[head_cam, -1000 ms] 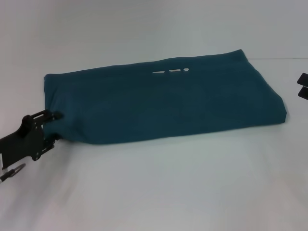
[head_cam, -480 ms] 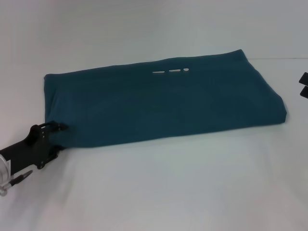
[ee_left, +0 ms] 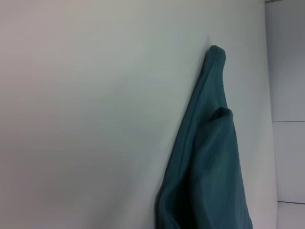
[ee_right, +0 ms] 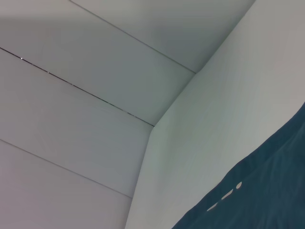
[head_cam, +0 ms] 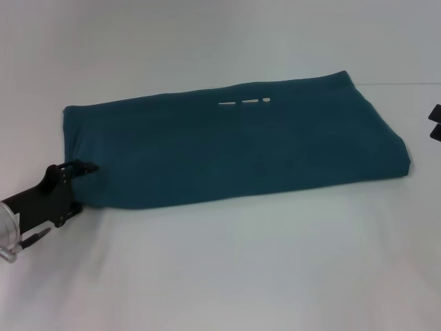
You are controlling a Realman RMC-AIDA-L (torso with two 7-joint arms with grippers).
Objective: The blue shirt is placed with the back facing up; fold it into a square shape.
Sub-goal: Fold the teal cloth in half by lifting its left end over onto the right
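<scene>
Blue shirt (head_cam: 234,141) folded in a long rectangle across the white table (head_cam: 241,276), left gripper (head_cam: 81,185) at its near-left corner, jaws part open around the fabric edge, right gripper (head_cam: 434,122) at the right edge, fingers' state unclear.

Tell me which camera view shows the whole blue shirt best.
The head view: the blue shirt lies there as one long folded band on the white table, every edge visible, with the left gripper at its near left corner. The left wrist view shows only that end bunched up; the right wrist view shows only an edge with white marks.
</scene>
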